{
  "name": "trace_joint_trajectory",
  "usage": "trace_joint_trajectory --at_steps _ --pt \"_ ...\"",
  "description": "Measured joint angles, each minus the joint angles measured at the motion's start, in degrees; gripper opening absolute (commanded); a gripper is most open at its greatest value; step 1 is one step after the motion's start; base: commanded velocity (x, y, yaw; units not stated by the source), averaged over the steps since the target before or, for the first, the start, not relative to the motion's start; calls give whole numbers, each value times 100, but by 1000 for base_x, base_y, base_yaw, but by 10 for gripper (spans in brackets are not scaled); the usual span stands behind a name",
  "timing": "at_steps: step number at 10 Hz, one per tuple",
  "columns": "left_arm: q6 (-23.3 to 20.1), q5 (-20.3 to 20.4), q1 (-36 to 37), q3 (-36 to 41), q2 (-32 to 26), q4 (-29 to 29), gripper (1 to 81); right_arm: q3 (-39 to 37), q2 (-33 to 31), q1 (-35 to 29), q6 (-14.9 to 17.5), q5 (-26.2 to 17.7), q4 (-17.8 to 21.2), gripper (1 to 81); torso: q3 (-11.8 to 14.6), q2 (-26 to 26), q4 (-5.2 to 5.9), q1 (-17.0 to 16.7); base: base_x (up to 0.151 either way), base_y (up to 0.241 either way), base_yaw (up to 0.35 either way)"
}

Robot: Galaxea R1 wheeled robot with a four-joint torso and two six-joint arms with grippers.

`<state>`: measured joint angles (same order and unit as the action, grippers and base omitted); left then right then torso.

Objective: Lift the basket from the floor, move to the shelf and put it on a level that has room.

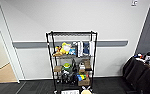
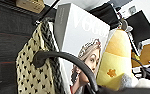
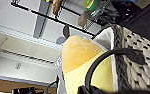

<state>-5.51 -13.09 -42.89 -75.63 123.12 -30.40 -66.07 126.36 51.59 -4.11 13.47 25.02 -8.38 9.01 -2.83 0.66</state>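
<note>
The shelf (image 1: pixel 71 57) stands straight ahead against the white wall, its lower tiers full of toys, books and boxes. Its top level (image 1: pixel 71 33) is bare wire grid. The basket (image 2: pixel 33 75) is close under both wrists, with its cream woven wall and dark braided rim (image 3: pixel 117 50). A magazine (image 2: pixel 83 37) and a yellow plush (image 3: pixel 78 57) stand inside it; their tops peek in at the head view's lower edge (image 1: pixel 86 92). One dark loop handle (image 2: pixel 66 58) runs into my left gripper (image 2: pixel 98 90), the other loop handle (image 3: pixel 108 56) into my right gripper (image 3: pixel 91 90). Dark carpet floor (image 1: pixel 28 87) lies before the rack.
A table draped with black cloth (image 1: pixel 141 75) stands at the right side. Tan wooden flooring (image 1: pixel 3 75) shows through an opening at the left. A grey rail (image 1: pixel 31 44) runs along the wall behind the rack.
</note>
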Motion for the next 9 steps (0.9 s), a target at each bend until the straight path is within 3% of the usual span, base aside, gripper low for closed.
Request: trace_joint_trajectory --at_steps 5,9 --pt "2 -52 -33 -5 6 1 10 1 0 61 0 -20 1 10 41 -24 0 -9 0 0 0" --pt "0 -24 -33 -151 133 4 10 0 7 59 0 33 4 10 39 -617 0 -40 0 0 0"
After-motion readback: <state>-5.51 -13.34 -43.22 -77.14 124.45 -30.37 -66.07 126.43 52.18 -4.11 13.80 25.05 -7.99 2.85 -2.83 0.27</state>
